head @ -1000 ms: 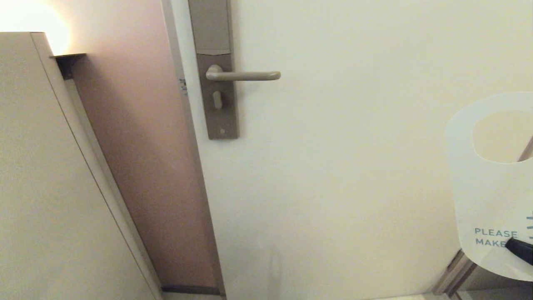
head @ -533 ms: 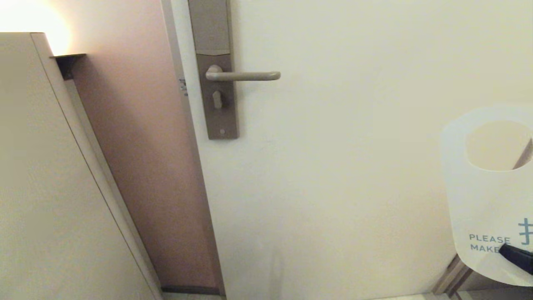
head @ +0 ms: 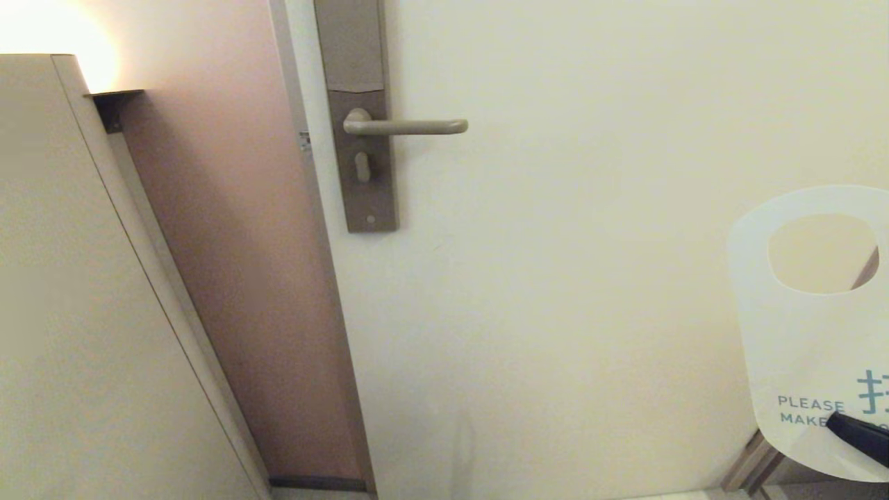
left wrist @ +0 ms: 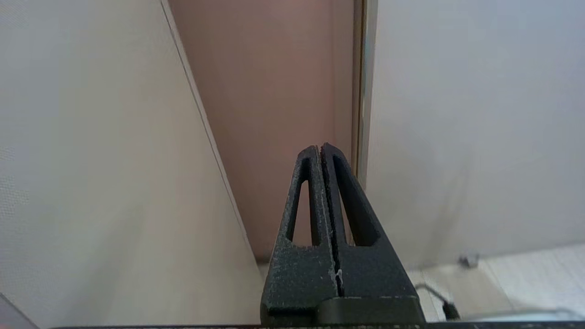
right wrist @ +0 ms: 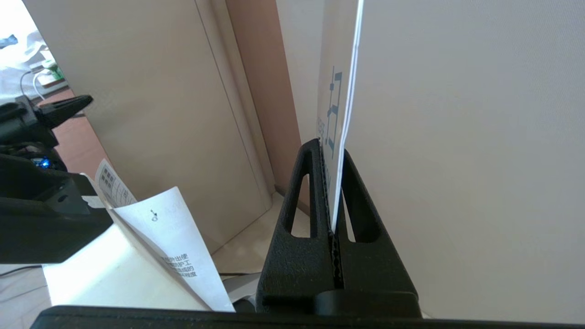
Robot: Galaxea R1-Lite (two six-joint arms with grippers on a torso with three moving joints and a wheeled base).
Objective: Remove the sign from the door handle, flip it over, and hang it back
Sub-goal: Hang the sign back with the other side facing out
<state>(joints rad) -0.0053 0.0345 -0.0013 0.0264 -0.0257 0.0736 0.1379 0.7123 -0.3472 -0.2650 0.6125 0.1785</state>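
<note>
Closest to you, your right gripper (right wrist: 332, 151) is clamped on the lower end of the sign (head: 806, 333), its two black fingers (right wrist: 304, 192) pressed flat against either face of the card. In the head view only a black fingertip shows at the lower right edge, lying over the printed words. The sign stands upright, white face toward the head camera, with "PLEASE MAKE" in blue print near its bottom and the round hole near its top; part of the card runs off the right edge of that view. It hangs free in front of the door (head: 590, 208), well apart from the door handle (head: 406, 126).

Your left gripper (left wrist: 321, 151) is closed on nothing, fingers pressed together, and it points at the strip of pinkish wall (left wrist: 274, 91) between a beige cabinet panel (left wrist: 91, 160) and the door frame (left wrist: 361, 91). In the right wrist view it shows as a dark shape low on the robot's left side, next to a loose sheet of printed paper (right wrist: 169, 242).

Farther off, the door handle juts level from its tall grey-brown plate (head: 361, 104), bare, with the keyhole (head: 362, 167) just below the lever.
</note>
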